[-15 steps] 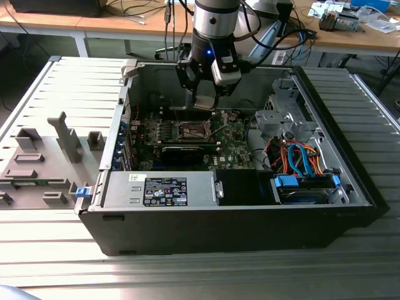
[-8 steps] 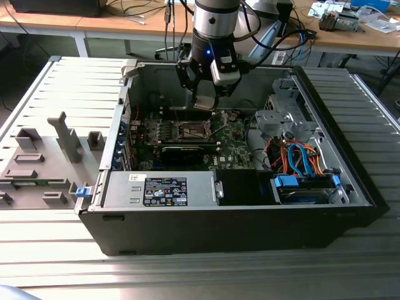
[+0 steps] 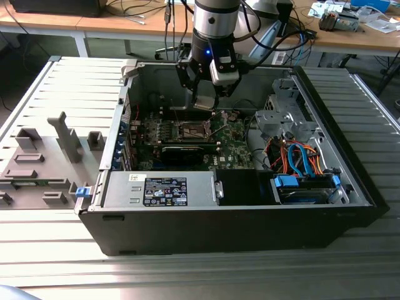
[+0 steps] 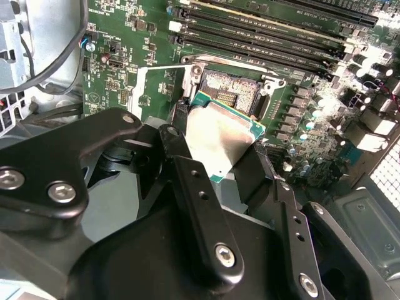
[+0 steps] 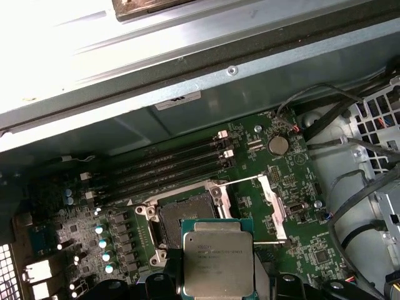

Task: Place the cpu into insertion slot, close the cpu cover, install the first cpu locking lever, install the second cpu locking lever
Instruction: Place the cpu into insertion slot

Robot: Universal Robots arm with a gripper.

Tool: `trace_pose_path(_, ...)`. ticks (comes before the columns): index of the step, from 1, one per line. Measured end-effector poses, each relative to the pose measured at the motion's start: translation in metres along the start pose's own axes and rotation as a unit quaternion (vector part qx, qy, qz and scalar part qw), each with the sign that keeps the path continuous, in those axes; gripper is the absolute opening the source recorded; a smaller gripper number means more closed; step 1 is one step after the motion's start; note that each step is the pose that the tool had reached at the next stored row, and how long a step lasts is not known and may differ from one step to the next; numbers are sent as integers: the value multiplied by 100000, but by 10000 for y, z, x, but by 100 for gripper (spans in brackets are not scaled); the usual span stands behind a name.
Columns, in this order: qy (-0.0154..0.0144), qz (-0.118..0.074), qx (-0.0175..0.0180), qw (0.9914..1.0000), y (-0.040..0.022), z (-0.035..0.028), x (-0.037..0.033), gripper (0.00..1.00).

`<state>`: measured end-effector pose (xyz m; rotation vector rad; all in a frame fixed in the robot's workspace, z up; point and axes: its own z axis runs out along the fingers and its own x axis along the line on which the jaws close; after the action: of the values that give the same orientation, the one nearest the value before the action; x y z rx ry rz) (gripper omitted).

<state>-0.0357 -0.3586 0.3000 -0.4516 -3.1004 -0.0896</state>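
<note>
My gripper [image 3: 205, 104] hangs inside the open computer case [image 3: 350, 187], just above the motherboard, shut on the cpu [image 4: 222, 140]. The cpu is a flat square chip with a silvery top and green edge, held by its sides between black fingers [image 4: 187, 181]. In the first wrist view the cpu [image 5: 217, 256] hovers beside the insertion slot [image 5: 184, 215], overlapping its near edge. The insertion slot [image 4: 228, 90] lies bare, its dark centre exposed, and shows in the exterior view as the insertion slot [image 3: 192, 130]. The cpu cover [image 5: 272, 203] stands swung open at the slot's side, also seen as the cpu cover [image 4: 156, 87].
Long black memory slots [image 5: 169, 165] run beside the socket. Blue-topped capacitors [image 5: 103, 240] and a coin cell [image 5: 278, 145] sit on the board. Cable bundles [image 3: 294, 156] and a metal drive cage [image 3: 278, 115] lie toward the exterior view's right. A grey fixture [image 3: 47, 162] stands outside the case.
</note>
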Motion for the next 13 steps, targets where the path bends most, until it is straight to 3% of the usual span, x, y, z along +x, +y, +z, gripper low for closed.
trace_pose_path(13,-148,1630,169,99986,0,0,0,54)
